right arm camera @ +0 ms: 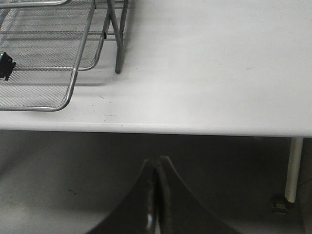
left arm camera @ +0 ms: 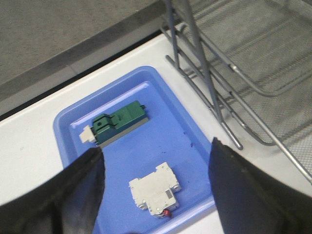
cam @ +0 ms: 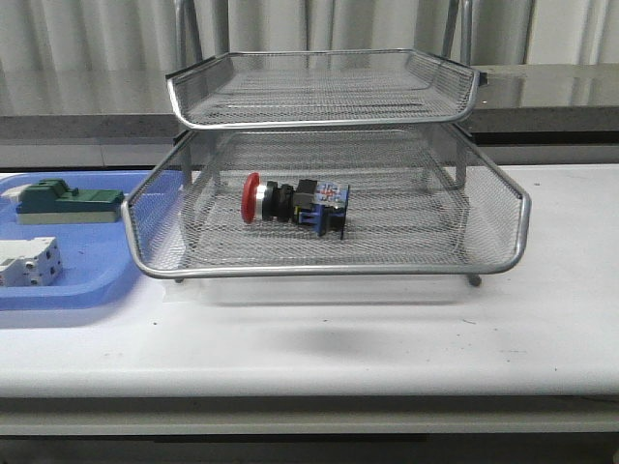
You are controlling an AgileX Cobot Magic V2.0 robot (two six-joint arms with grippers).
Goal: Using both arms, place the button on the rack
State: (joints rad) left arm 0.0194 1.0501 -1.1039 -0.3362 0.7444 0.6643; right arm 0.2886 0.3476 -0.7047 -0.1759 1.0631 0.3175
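Observation:
The button point(cam: 290, 204), with a red cap, black body and blue rear block, lies on its side in the middle tray of the silver wire-mesh rack point(cam: 329, 263). A black corner of the button point(right arm camera: 5, 64) shows at the edge of the right wrist view, inside the rack point(right arm camera: 73, 78). No arm appears in the front view. My left gripper point(left arm camera: 156, 151) hangs open high over the blue tray, nothing between its fingers. My right gripper point(right arm camera: 157, 162) is shut and empty, hovering off the table's front edge, well away from the rack.
A flat blue tray point(cam: 58, 290) sits left of the rack on the white table point(cam: 387, 338). It holds a green-and-beige block point(cam: 68, 201) and a white terminal block point(cam: 29, 261). In the left wrist view the same tray point(left arm camera: 146, 146) lies below, rack legs point(left arm camera: 204, 83) beside it.

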